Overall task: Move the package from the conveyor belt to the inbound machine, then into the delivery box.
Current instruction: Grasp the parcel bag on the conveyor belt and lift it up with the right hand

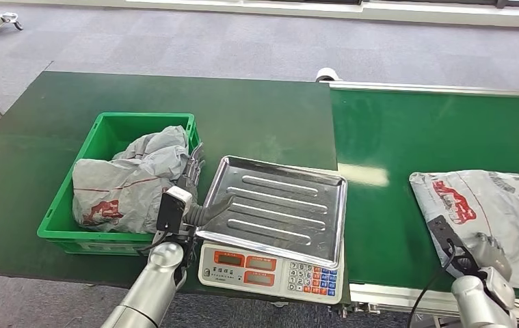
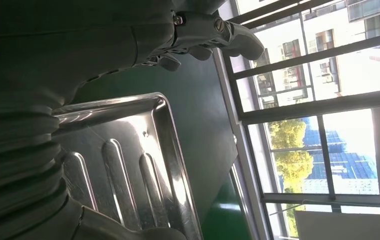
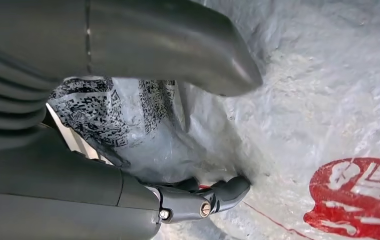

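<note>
A grey package (image 1: 499, 201) with a red logo lies on the green conveyor belt (image 1: 420, 130) at the right. My right hand (image 1: 478, 254) is at its near edge; in the right wrist view the thumb (image 3: 177, 50) and fingers (image 3: 213, 197) close around a bunched fold of the package (image 3: 328, 100). The inbound machine is a scale (image 1: 270, 273) whose steel tray (image 1: 277, 205) holds nothing. The green delivery box (image 1: 55, 213) at the left holds a crumpled grey package (image 1: 126, 181). My left hand (image 1: 193, 183) hangs between box and tray, fingers apart, holding nothing; its fingers (image 2: 203, 25) reach past the tray (image 2: 127, 150).
The scale and box stand on a dark green table (image 1: 174, 102) that butts against the belt. A metal rail (image 1: 441, 89) runs along the belt's far side. Grey carpet floor (image 1: 243, 41) lies beyond. Windows (image 2: 318, 100) show in the left wrist view.
</note>
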